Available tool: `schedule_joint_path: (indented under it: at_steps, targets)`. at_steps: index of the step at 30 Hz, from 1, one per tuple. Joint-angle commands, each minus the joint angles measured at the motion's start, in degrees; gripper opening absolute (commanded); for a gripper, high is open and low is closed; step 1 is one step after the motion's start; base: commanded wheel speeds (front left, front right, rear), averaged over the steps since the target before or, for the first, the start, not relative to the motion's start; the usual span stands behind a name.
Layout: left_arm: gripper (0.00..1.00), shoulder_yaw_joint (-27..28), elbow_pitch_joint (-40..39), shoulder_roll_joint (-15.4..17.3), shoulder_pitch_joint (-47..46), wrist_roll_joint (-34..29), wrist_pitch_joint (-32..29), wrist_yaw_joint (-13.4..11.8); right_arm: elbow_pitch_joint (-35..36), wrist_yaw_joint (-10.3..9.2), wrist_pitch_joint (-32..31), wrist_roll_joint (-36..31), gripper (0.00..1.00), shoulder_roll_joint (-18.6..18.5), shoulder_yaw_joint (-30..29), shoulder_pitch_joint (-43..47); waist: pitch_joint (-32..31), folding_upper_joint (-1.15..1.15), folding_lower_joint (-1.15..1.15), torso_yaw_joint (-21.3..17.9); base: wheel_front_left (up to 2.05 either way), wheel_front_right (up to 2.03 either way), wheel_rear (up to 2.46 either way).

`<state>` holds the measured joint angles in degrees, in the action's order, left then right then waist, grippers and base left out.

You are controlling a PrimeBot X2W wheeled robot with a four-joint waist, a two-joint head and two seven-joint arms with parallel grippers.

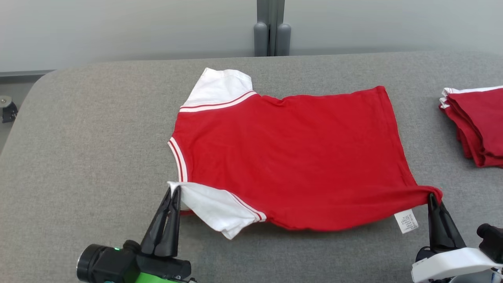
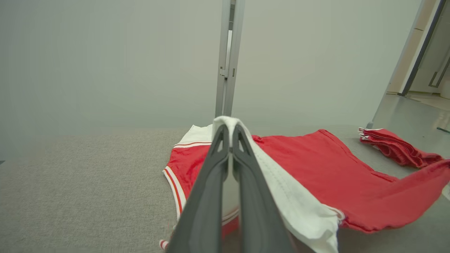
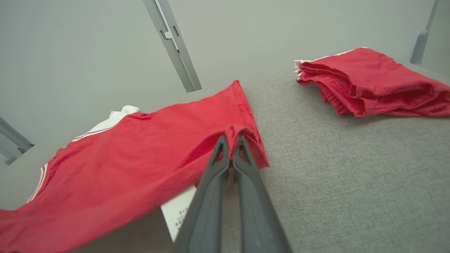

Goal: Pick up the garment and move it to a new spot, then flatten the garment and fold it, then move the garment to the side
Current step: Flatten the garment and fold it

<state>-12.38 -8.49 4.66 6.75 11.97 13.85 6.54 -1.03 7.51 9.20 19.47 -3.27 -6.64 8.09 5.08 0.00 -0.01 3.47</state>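
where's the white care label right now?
Head view, lower right: the care label sticks out from under the red shirt's near hem corner, just left of the right tool, which is shut on that corner.

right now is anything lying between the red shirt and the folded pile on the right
Nothing visible. Bare grey table separates the shirt from the folded pile; the left gripper and right gripper grip its near edge.
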Motion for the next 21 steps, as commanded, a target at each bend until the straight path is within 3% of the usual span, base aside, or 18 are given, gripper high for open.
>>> schedule_joint_path:
  at_steps: [1, 11, 21]
  targets:
    - [0.0, -0.3, 0.7, 0.4, -0.2, 0.0, 0.0, 0.2, -0.8, -0.04, 0.5, 0.3, 0.0, 0.0, 0.1, -0.6, 0.9, 0.0, 0.01, -0.3, 0.0, 0.0, 0.0]
    - [0.0, -1.0, 5.6, 0.1, -3.2, 1.4, 0.5, 0.3, -4.8, -0.04, 0.6, 0.2, 0.0, 0.1, 0.7, -3.1, 3.4, 0.0, 0.01, -1.0, 0.0, 0.0, 0.0]
    - [0.0, -1.5, 17.9, -0.6, -19.9, 1.0, 1.3, 0.6, -9.9, -0.04, 1.2, 0.7, 0.0, -0.3, 0.2, -11.4, 7.8, 0.0, 0.01, -1.6, 0.0, 0.0, 0.0]
